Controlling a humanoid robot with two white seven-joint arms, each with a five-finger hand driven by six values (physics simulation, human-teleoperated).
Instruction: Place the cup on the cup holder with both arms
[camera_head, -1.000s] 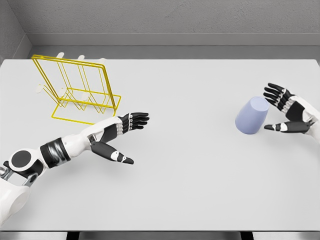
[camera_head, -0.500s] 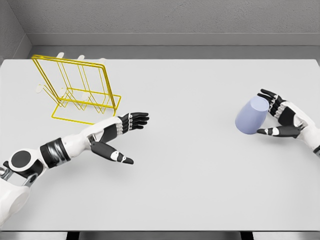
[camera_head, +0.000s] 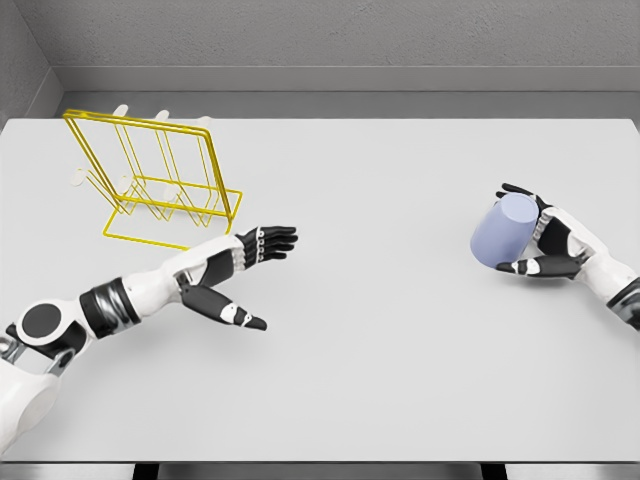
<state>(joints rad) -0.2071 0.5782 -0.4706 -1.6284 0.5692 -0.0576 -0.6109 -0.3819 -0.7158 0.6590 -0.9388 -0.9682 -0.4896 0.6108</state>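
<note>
Nestling cup (camera_head: 505, 231) inside right hand (camera_head: 545, 240)

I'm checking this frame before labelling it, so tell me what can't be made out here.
All in the head view:
- Whether the right hand grips the cup firmly: the cup hides the contact side.
- The cup's opening: it faces away from the camera.
- The white pegs behind the yellow cup holder: too small and pale against the table.
- The left arm's shoulder beyond the left hand: cut off by the picture's edge.
</note>
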